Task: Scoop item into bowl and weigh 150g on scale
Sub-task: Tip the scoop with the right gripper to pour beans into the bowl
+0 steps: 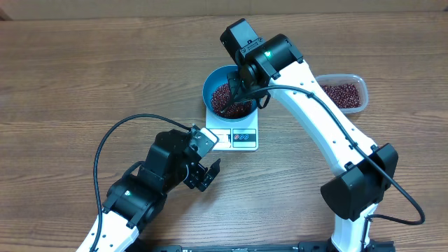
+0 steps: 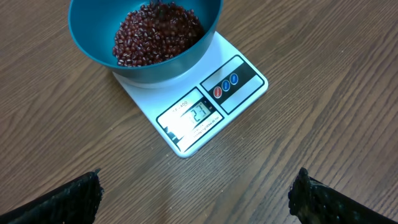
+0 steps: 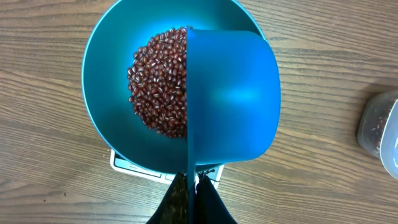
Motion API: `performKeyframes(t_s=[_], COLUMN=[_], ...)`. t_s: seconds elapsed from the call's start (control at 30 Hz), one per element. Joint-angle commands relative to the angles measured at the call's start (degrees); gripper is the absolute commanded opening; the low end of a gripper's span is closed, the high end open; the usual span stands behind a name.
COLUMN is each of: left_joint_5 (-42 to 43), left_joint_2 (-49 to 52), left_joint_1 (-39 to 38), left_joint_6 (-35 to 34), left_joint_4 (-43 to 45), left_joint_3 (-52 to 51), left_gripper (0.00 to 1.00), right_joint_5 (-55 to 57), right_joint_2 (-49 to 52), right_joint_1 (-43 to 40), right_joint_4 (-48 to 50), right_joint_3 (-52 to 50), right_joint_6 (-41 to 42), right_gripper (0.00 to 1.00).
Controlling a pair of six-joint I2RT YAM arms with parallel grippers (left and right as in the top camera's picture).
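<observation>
The blue bowl (image 1: 210,85) stands on the white scale (image 1: 235,138) and holds a heap of red-brown beans (image 1: 225,99). My right gripper (image 3: 193,186) is shut on the thin handle of a blue scoop (image 3: 233,99), which is tipped on its side over the right half of the bowl (image 3: 106,118), beside the beans (image 3: 158,87). My left gripper (image 2: 196,196) hangs open over bare wood in front of the scale (image 2: 211,102), whose display is lit. Its fingers (image 2: 74,199) hold nothing. The bowl (image 2: 93,43) and beans (image 2: 155,34) fill the top of that view.
A clear plastic tub (image 1: 343,93) with more beans sits to the right of the bowl, its end showing in the right wrist view as the tub (image 3: 379,130). The right arm reaches over the bowl from the front right. A black cable loops at the front left.
</observation>
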Motion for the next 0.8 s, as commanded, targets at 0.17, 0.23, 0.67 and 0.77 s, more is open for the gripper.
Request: performKeyframes(t_s=[0.17,0.23,0.67,0.77], left_joint_5=[1.0,1.0,1.0,1.0], left_joint_2=[-0.1,-0.1,-0.1,-0.1], left_joint_1=[0.3,0.3,0.3,0.3], left_joint_6=[0.0,0.0,0.0,0.0], left_joint_4=[0.2,0.2,0.2,0.2], left_joint_3=[0.0,0.0,0.0,0.0], left_gripper=[0.99,1.0,1.0,1.0], right_joint_5=[1.4,1.4,3.5,4.8], right_joint_2=[-1.3,-1.3,-1.3,-1.3], right_joint_1=[0.2,0.2,0.5,1.3], right_joint_4=[0.2,0.2,0.2,0.2], right_joint_3=[2.1,2.1,2.1,2.1], right_joint_6=[0.2,0.2,0.2,0.2], right_gripper=[0.04,0.04,0.04,0.04])
